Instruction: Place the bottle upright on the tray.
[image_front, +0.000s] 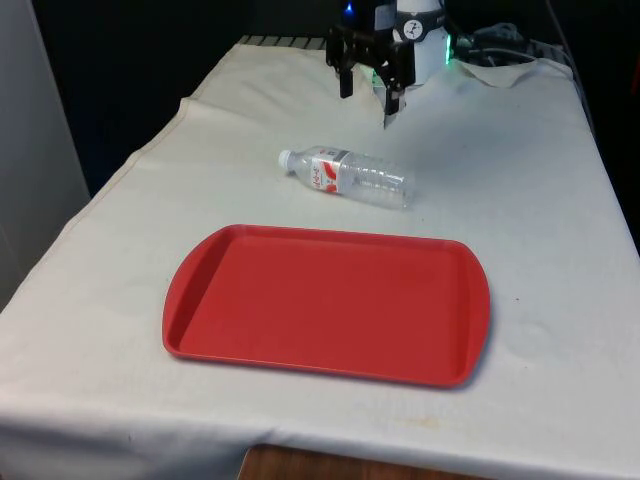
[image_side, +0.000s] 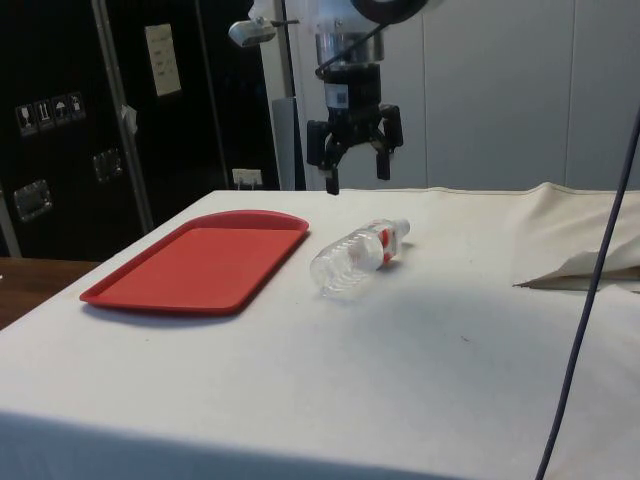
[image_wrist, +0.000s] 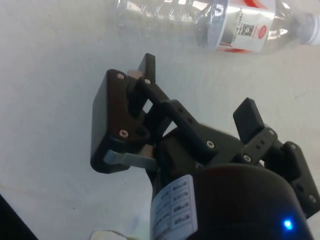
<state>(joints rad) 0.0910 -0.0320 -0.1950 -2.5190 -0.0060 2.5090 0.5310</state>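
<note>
Clear plastic bottle lying on its side on the white cloth, just beyond the far edge of the red tray, black gripper hanging above the cloth behind the bottle, fingers spread apart, holding nothing

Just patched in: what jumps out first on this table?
The big red tray lies bare near the table's front. Beyond it, apart from it, a clear bottle lies on its side on the white cloth, cap toward the front view's left. The open gripper hangs above the cloth past the bottle.
</note>
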